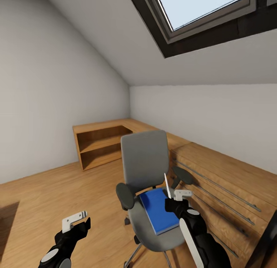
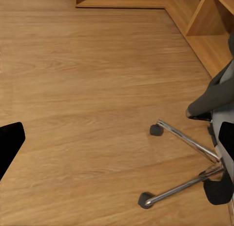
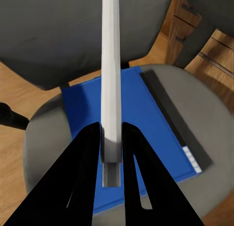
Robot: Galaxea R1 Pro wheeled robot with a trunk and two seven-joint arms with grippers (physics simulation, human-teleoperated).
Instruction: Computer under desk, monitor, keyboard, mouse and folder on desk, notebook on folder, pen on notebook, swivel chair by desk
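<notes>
The task looks to be in its middle, judging from what lies where. The right gripper (image 3: 111,153) is clamped on a slim white pen (image 3: 110,65), its two black fingers pressed against the pen's lower end, and in the head view it holds the pen upright over the seat at about 5 o'clock. The blue folder (image 1: 159,210) lies flat on the grey swivel chair (image 1: 145,160). In the right wrist view the folder's own dark spine and its shadow on the seat lie along the folder's edge.

So the folder is not yet on the desk, nothing is stacked, and the pen is in hand but not placed. The desk, monitor, keyboard, mouse and computer are not seen here, so their state cannot be judged. Whether the chair stands beside the desk cannot be told either; a low wooden shelf unit (image 1: 102,143) stands at about 8 o'clock.

The left gripper (image 1: 77,221) hangs at 7 o'clock over bare floor, jaws apart and holding nothing.

No brand or readable writing shows anywhere.
</notes>
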